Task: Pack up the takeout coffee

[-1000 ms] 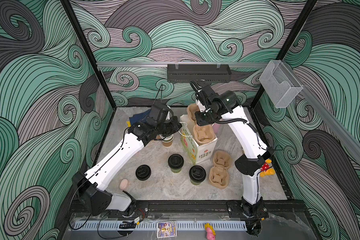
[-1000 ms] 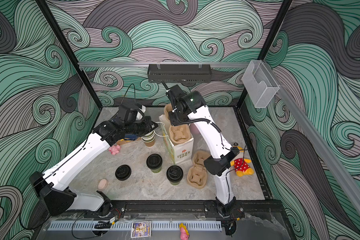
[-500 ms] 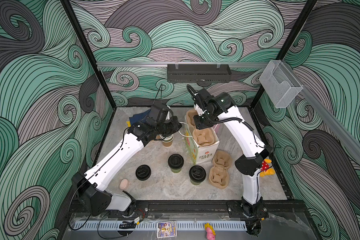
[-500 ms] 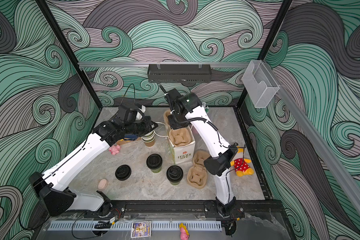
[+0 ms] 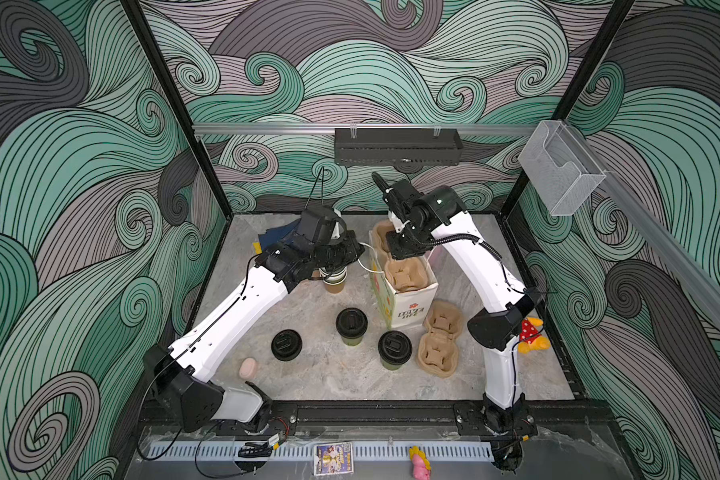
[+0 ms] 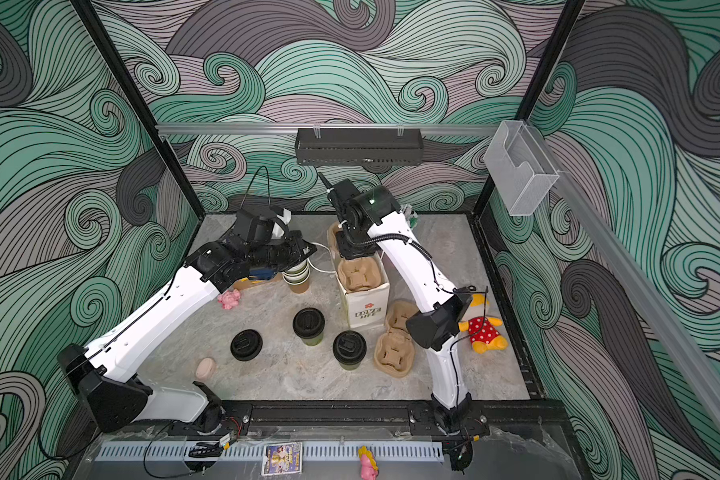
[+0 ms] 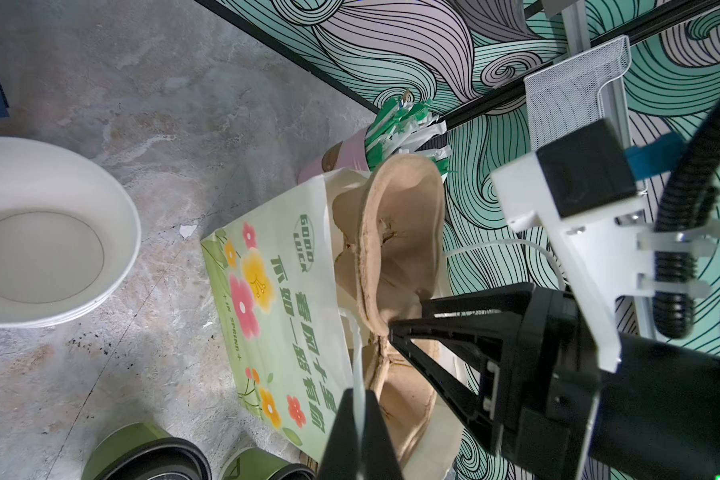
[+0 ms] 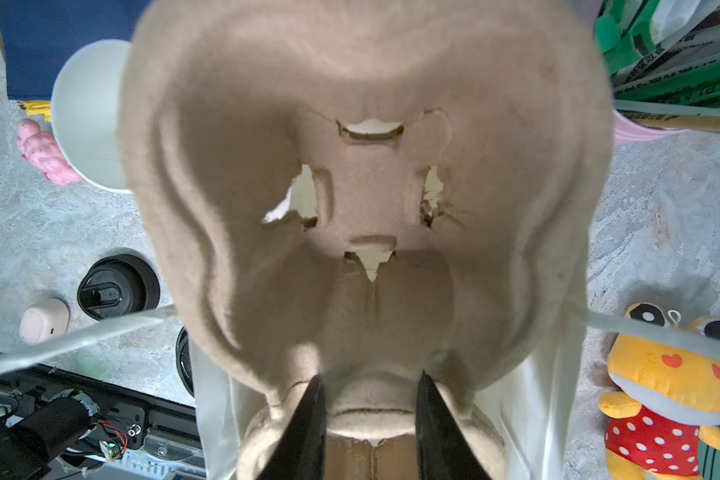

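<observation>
In both top views we counted two small olive-green paper cups with round black sip lids, the left lidded cup [image 5: 351, 326] and the right lidded cup [image 5: 394, 349]. We also counted one loose black lid [image 5: 286, 344], one stack of open white-lined cups [image 5: 334, 279] and one white flower-printed paper bag [image 5: 408, 309]. There were two brown moulded-pulp cup carriers, the bagged carrier [image 5: 404, 272] and the spare carrier [image 5: 439, 338]. Both lidded cups stood upright on the grey stone-patterned table [image 5: 329, 390], inside nothing and apart from each other. The left one was near the bag's front corner and the right one just beside the spare carrier. Open table ran from them to the front rail. The bagged carrier filled nearly the whole bag mouth, its far end overhanging the back edge, while the spare carrier lay flat and empty. From the left wrist we saw the left gripper [image 7: 360, 399] clenched on the bag's thin white loop handle [image 7: 358, 374]. The stack's top cup was empty, and one pink cup [image 7: 341, 160] behind the bag held green-white wrapped straws. From the right wrist, the right gripper [image 8: 368, 419] had its jaws either side of the bagged carrier's middle bridge, grasping it. The well ahead was empty, its torn base flaps showing white beneath. Beside the bag sat one yellow plush toy in a red dotted dress [image 8: 674, 386].
</observation>
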{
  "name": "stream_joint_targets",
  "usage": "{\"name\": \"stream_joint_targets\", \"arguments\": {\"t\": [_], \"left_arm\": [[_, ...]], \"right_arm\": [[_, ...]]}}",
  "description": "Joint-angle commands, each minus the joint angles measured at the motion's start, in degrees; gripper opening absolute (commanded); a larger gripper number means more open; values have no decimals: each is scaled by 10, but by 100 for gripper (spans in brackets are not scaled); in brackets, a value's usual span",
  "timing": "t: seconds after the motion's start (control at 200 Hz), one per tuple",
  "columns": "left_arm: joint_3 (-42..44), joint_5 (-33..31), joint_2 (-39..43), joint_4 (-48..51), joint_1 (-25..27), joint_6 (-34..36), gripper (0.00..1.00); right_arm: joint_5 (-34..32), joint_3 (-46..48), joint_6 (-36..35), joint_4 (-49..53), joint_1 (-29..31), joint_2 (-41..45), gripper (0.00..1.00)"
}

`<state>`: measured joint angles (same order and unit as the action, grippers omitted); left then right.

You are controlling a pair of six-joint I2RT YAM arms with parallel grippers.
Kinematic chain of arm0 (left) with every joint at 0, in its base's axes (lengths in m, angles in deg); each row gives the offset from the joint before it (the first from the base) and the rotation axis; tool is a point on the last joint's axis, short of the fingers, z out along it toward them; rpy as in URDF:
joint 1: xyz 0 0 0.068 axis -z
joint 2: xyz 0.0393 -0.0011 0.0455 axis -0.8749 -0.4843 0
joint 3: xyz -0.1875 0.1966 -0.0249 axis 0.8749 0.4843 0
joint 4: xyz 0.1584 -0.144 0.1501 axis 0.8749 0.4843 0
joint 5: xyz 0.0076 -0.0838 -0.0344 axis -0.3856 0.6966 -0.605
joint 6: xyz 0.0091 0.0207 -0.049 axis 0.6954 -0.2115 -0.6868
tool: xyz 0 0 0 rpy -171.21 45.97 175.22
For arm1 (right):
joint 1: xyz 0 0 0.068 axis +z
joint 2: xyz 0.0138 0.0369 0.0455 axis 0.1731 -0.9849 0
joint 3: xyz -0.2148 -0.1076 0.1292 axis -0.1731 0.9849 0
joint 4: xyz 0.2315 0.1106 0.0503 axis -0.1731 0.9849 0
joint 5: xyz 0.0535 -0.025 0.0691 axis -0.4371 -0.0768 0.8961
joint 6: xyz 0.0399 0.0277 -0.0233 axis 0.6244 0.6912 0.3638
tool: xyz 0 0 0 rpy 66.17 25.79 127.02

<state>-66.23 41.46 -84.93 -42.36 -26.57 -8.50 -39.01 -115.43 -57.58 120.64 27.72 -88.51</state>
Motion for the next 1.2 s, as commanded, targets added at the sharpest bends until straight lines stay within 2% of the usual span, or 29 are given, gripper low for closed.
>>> {"name": "stream_joint_targets", "arguments": {"t": [0.0, 0.3, 0.55, 0.816, 0.991, 1.196], "left_arm": [[-18, 8, -12, -10, 2, 8, 0], [-27, 9, -15, -8, 1, 11, 0], [-29, 8, -15, -5, 2, 11, 0], [-27, 9, -15, -8, 2, 11, 0], [-25, 9, -15, -9, 2, 11, 0], [-12, 4, -6, -24, 2, 5, 0]], "right_arm": [[10, -4, 19, 111, -1, -5, 26], [33, 36, 22, 111, 1, 19, 26], [5, 71, 39, 111, -2, 13, 26], [-3, 60, 53, 109, -2, -8, 27], [-9, 33, 63, 108, -2, 7, 28], [-19, 66, 83, 95, -7, 24, 28]]}}
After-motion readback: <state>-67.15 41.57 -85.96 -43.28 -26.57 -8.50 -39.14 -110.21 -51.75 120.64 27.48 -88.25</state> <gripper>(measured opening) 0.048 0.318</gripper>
